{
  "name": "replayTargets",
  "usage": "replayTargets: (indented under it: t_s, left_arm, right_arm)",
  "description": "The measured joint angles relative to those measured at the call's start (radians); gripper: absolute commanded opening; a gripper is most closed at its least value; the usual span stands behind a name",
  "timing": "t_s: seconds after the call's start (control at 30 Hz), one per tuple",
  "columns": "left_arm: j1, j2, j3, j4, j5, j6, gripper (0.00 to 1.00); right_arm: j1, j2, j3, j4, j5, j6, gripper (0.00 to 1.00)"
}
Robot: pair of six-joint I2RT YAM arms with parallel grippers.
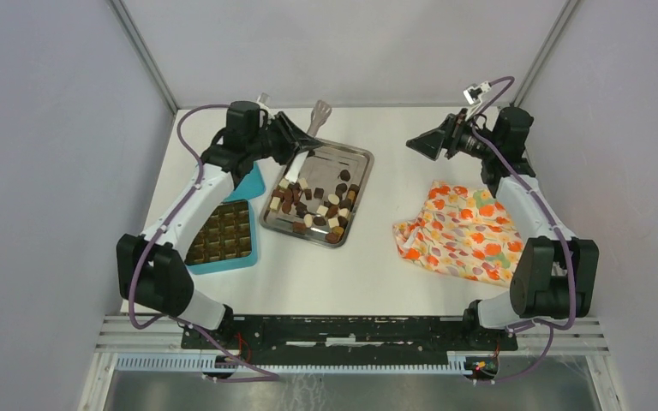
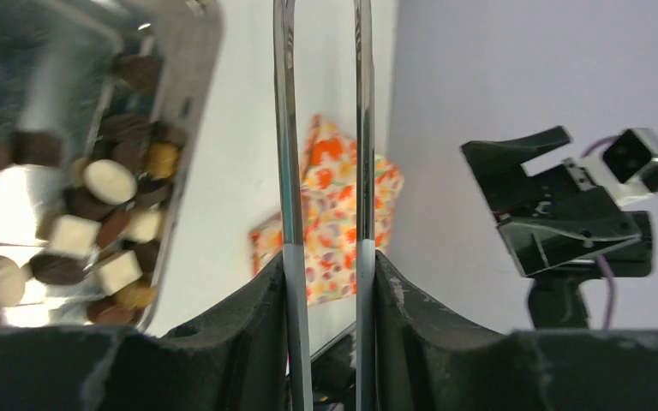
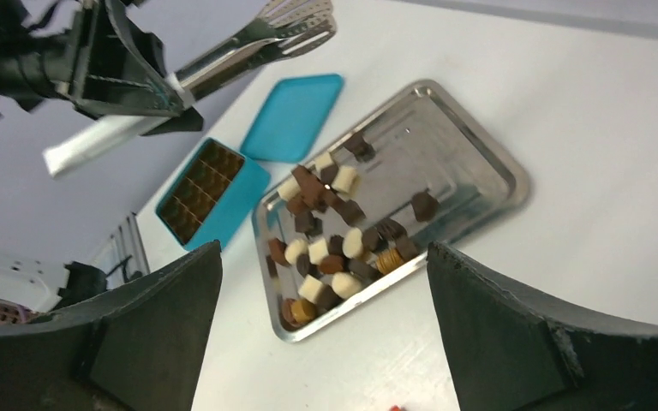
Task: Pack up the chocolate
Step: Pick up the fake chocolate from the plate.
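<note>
The chocolate [image 1: 317, 205] lies loose in a steel tray [image 1: 349, 160] at mid-tabletop [image 1: 377, 265]. It is a jumble of dark, mid-brown and cream pieces gathered in the tray's nearer half. The far right corner holds only a piece or two.

The left end effector [image 1: 296, 141] hangs over the tray's far left corner, closed on a pair of metal tongs [image 1: 319, 116]. Their perforated tips point up and away toward the back wall. Their white butt end sticks out the other side, over the far edge of the pile. In the left wrist view the two tong arms run straight up between the black fingers [image 2: 253, 325]. There the chocolate sits off to the left of the tongs, not between them.

The right end effector [image 1: 416, 143] is raised well to the right of the tray and faces it, with its jaws spread wide and nothing between them. In its own view the whole tray of chocolate shows between the two fingers, but well apart from them.

A teal box [image 1: 223, 235] with brown compartments sits left of the tray, partly under the left arm. I cannot tell whether any pieces lie in it. Its lid [image 1: 254, 183] rests flat just behind it. An orange floral cloth [image 1: 463, 227] lies crumpled to the right.
</note>
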Motion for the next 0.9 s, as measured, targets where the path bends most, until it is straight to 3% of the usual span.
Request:
replayTargets:
  t_s: [0.17, 0.47, 0.9]
  left_arm:
    - [0.03, 0.0, 0.068, -0.295, -0.034, 0.156, 0.41]
    - [0.03, 0.02, 0.18, -0.677, -0.201, 0.377, 0.4]
    - [0.027, 0.22, 0.309, -0.879, -0.386, 0.538, 0.41]
  right_arm:
    - [0.0, -0.007, -0.006, -0.18, 0.016, -0.189, 0.94]
    - [0.0, -0.007, -0.052, -0.309, 0.038, -0.333, 0.94]
    - [0.007, -0.007, -0.114, -0.348, 0.061, -0.405, 0.94]
